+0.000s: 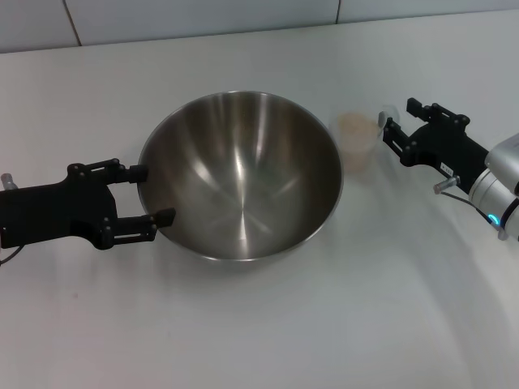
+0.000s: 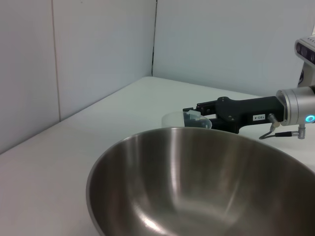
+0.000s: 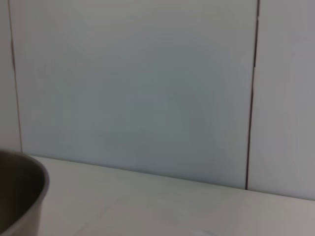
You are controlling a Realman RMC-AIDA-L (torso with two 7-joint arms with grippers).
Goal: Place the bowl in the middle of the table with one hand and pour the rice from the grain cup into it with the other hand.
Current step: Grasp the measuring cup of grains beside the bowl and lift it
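Observation:
The large steel bowl point(image 1: 243, 174) stands on the white table point(image 1: 268, 324), near its middle. My left gripper point(image 1: 152, 194) is open at the bowl's left side, one finger by the rim and one lower by the outer wall. The frosted grain cup point(image 1: 358, 146) stands upright just right of the bowl with pale rice point(image 1: 355, 126) in it. My right gripper point(image 1: 399, 121) is open at the cup's right side, fingertips by its clear handle. The left wrist view shows the bowl point(image 2: 197, 187), the cup point(image 2: 174, 119) and the right gripper point(image 2: 197, 115) behind it.
A tiled wall runs along the table's far edge point(image 1: 243, 28). The right wrist view shows only a part of the bowl's rim point(image 3: 24, 196), the tabletop and the wall panels.

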